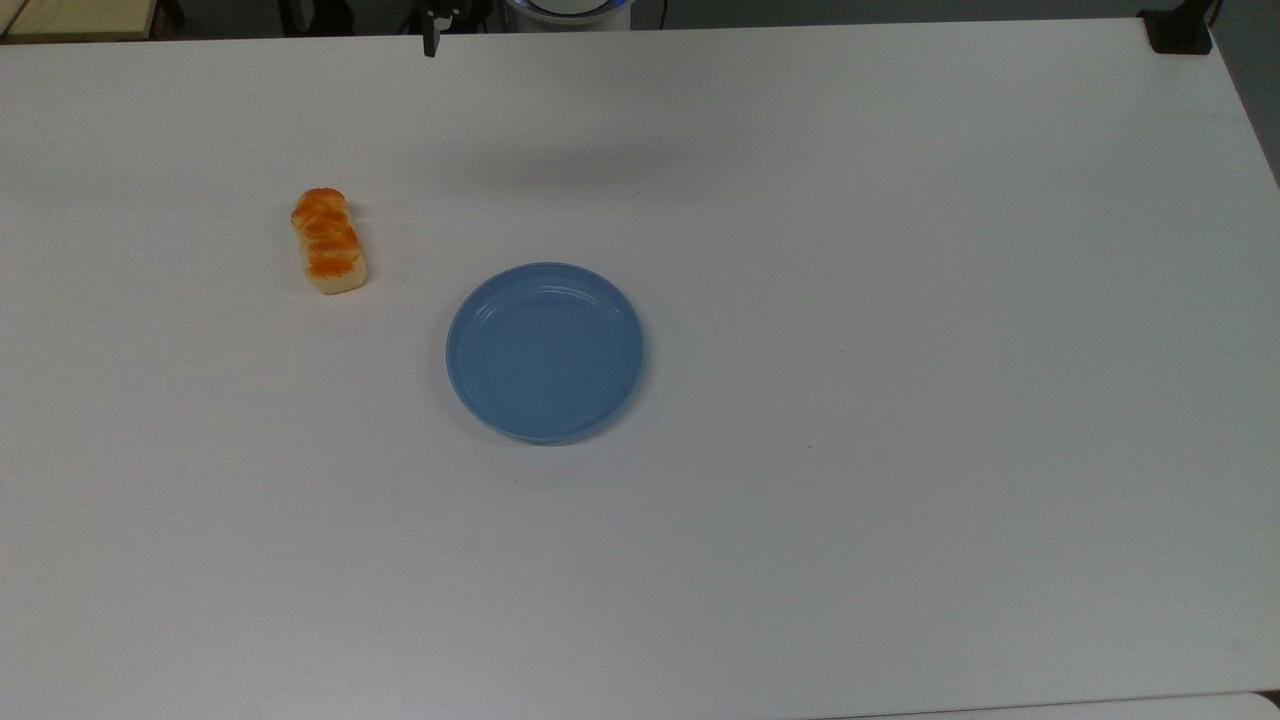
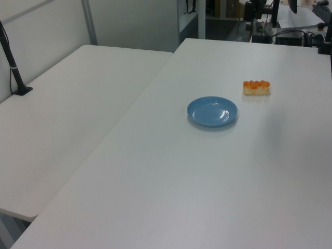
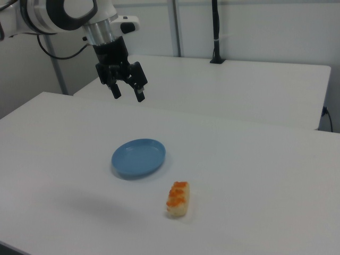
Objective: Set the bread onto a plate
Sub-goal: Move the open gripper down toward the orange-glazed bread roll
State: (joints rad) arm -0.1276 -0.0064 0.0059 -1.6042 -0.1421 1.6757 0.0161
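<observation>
A small long loaf of bread (image 1: 329,243) with a shiny orange-brown bumpy top and pale cream sides lies on its own on the big white table (image 1: 900,400). It is not on the plate. The round, flat blue plastic plate (image 1: 545,351) with a raised rim sits near it on the table, with a gap of bare white between the two. Nothing lies in the plate.

In the top view, the bread is up and to the left of the plate. In the left view, the bread (image 2: 256,87) is farther back and to the right of the plate (image 2: 212,111). In the right view, the bread (image 3: 178,199) is closer to the camera than the plate (image 3: 138,158) and a bit to the right.

The robot's black two-finger claw (image 3: 127,93) hangs in the air in the right view, high above the table. Its two fingers are spread wide apart and hold nothing. In the right view the claw is up and to the left, well apart from the bread, with the plate between them lower down. A dark tip of the claw (image 1: 430,42) peeks in at the top edge of the top view, far from the bread.
</observation>
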